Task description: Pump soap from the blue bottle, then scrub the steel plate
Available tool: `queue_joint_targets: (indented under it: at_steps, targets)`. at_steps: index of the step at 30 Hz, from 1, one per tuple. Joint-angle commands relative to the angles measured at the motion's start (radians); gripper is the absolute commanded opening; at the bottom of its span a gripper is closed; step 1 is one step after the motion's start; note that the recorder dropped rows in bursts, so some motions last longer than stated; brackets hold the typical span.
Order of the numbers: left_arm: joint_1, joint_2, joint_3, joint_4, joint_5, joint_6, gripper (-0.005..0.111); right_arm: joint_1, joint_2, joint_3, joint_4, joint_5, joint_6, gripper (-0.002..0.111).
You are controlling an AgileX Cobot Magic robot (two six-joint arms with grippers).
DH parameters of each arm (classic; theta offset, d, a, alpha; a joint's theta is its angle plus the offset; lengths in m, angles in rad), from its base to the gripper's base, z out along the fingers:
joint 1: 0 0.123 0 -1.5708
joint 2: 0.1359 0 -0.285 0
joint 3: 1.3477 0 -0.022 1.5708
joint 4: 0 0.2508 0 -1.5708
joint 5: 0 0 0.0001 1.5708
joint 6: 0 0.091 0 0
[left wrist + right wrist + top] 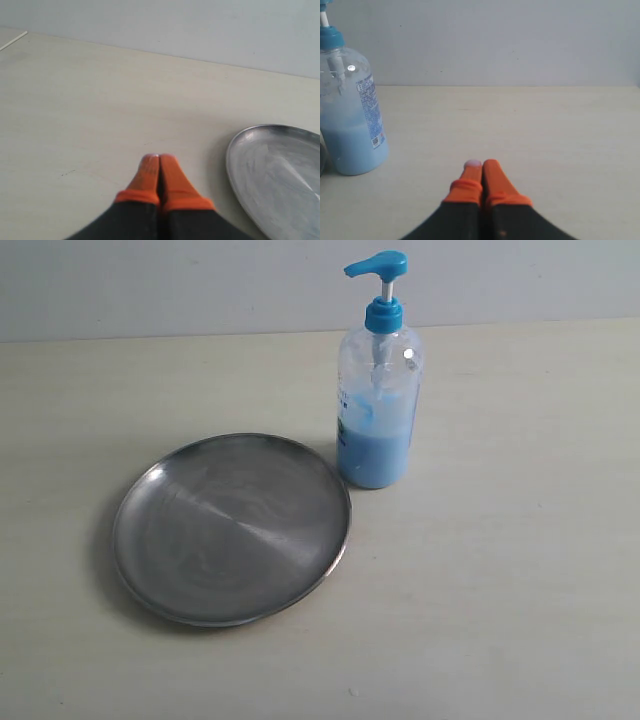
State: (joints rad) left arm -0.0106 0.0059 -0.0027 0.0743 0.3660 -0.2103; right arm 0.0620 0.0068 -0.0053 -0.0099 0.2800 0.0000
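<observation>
Only the wrist views are showing the left gripper [159,159] and right gripper [481,164], each pressing its orange fingertips together, closed on themselves. The exterior view is showing the blue bottle [378,410] standing upright on the table [500,570] just beside the steel plate [232,528], with soap [374,455] filling its lower part.

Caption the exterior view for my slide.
Upright blue bottle, partly filled with pale blue soap, stands beside the steel plate on a pale table.
</observation>
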Motion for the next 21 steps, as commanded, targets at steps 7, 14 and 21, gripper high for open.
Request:
queue_joint_targets:
  at_steps: [7,14,21]
  targets:
    - [0.002,-0.006,0.003,0.003,-0.009,-0.004,0.000,-0.005,-0.007,0.005,0.003,-0.015,0.000,0.000]
    - [0.002,-0.006,0.003,0.003,-0.009,-0.004,0.000,-0.005,0.056,0.005,0.003,-0.015,0.000,0.000]
    - [0.002,-0.006,0.003,0.003,-0.009,-0.004,0.000,-0.005,0.104,-0.020,0.003,0.007,0.000,0.000]
